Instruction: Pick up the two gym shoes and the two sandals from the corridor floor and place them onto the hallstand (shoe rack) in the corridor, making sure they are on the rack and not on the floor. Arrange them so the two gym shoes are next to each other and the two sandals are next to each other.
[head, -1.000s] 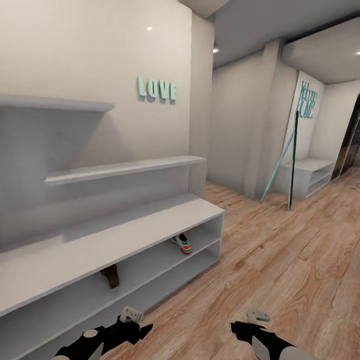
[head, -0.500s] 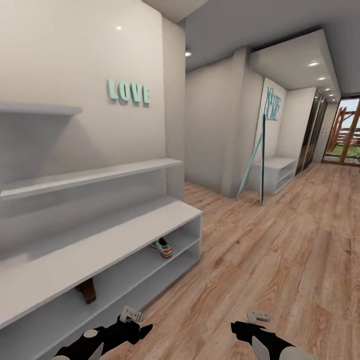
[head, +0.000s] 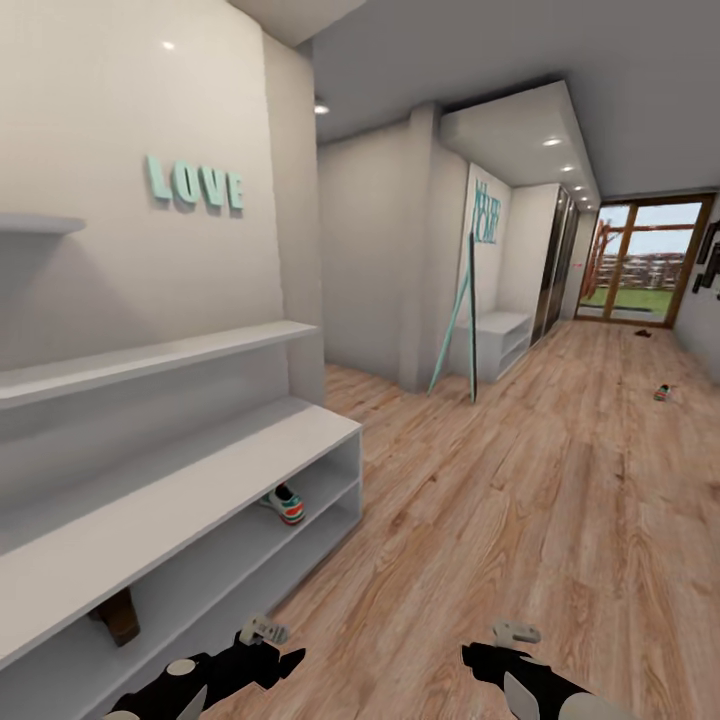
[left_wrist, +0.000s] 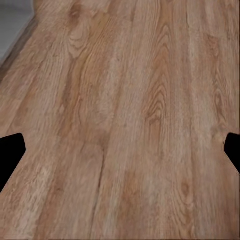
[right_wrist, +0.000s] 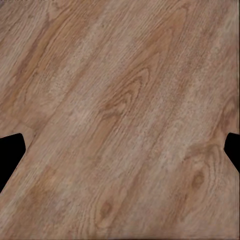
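Two gym shoes are counted: one in the hallstand (head: 200, 470) at its upper opening (head: 285, 505), one far off on the corridor floor (head: 662, 392). One sandal (head: 118, 617) is seen in the hallstand, and one small dark item (head: 643, 333), too small to identify, lies near the far door. Two grippers are seen, left (head: 262, 650) and right (head: 490, 650).

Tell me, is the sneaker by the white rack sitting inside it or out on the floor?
Inside. The gym shoe sits on a shelf in the hallstand's upper opening, under the bench top, off the corridor floor.
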